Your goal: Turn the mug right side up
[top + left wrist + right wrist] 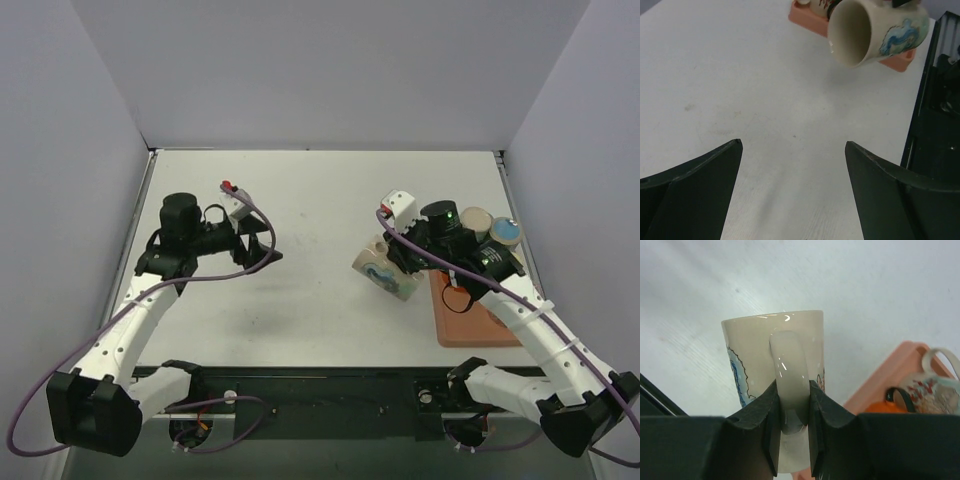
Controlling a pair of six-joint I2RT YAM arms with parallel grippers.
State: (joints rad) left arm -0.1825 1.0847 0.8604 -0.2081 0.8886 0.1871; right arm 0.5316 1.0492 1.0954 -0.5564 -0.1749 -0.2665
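One mug (755, 335), tilted sideways, hangs by its handle (789, 360) pinched in the right gripper (792, 400), seemingly for rotating upright; left gripper (793, 145) gapes wide.

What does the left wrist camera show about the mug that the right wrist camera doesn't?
Only the left wrist view shows the mug's open mouth and hollow inside, tipped sideways, beyond the open left hand. Only the right wrist view shows the right hand clamped on the mug's handle, plus a second mug on the tray. Both show the blue drawing and the pink tray.
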